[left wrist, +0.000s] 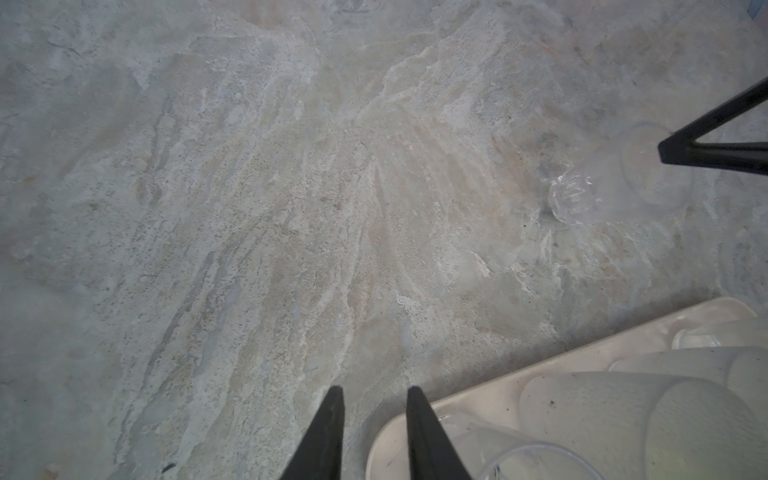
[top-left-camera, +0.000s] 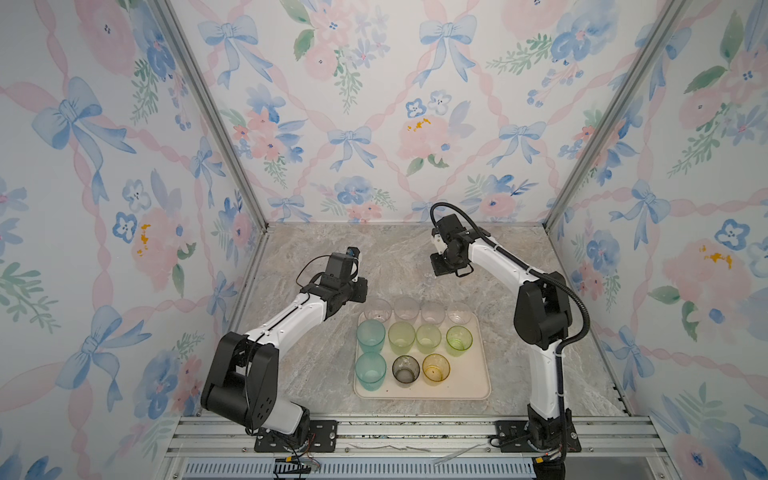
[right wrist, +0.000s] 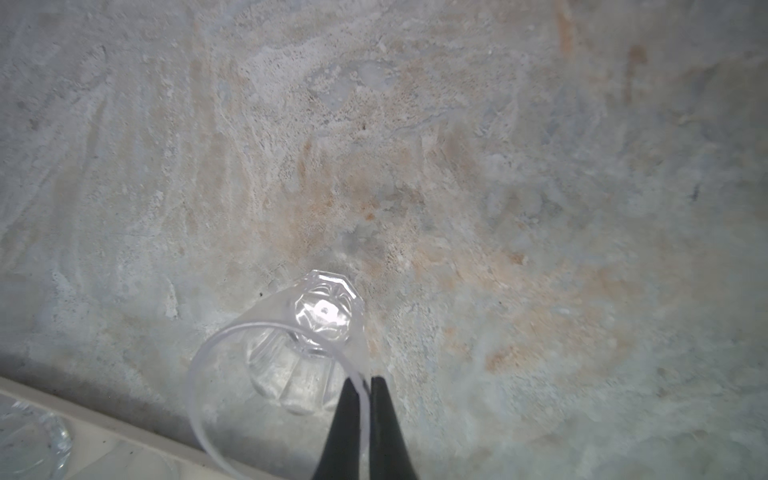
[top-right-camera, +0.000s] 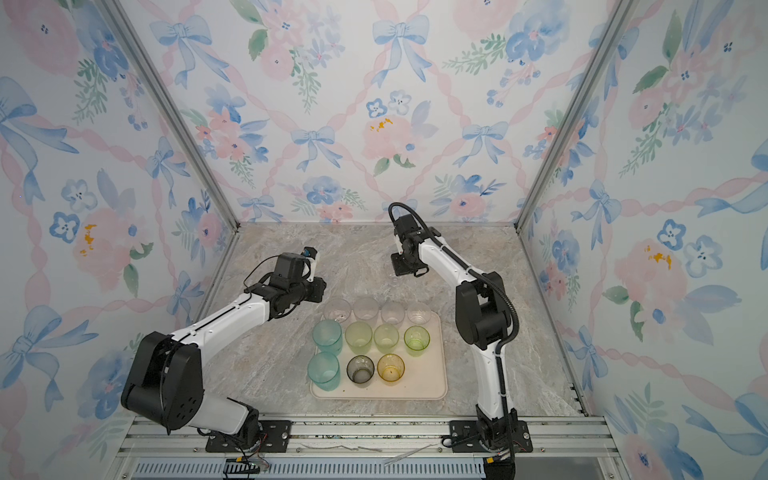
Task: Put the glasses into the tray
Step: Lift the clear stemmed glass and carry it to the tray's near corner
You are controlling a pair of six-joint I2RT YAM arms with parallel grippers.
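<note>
The cream tray [top-left-camera: 469, 384] [top-right-camera: 424, 384] holds several glasses: frosted clear ones [top-left-camera: 406, 308] along its far edge, two teal [top-left-camera: 370, 334], three yellow-green [top-left-camera: 402, 336], a smoky grey [top-left-camera: 405, 369] and an amber [top-left-camera: 435, 368]. Behind the tray, a tiny clear glass [right wrist: 291, 361] [left wrist: 575, 201] [top-left-camera: 428, 281] is over the stone table. My right gripper [right wrist: 365, 380] is shut on its rim, one finger inside and one outside the wall. Whether the glass still touches the table I cannot tell. My left gripper [left wrist: 375, 392] hangs open and empty beside the tray's far left corner.
The marbled stone tabletop [top-left-camera: 332, 257] stretches behind and left of the tray. Floral walls close in the back and both sides. An aluminium rail [top-left-camera: 415, 432] with both arm bases runs along the front. Bare tray floor [top-left-camera: 467, 365] lies right of the amber glass.
</note>
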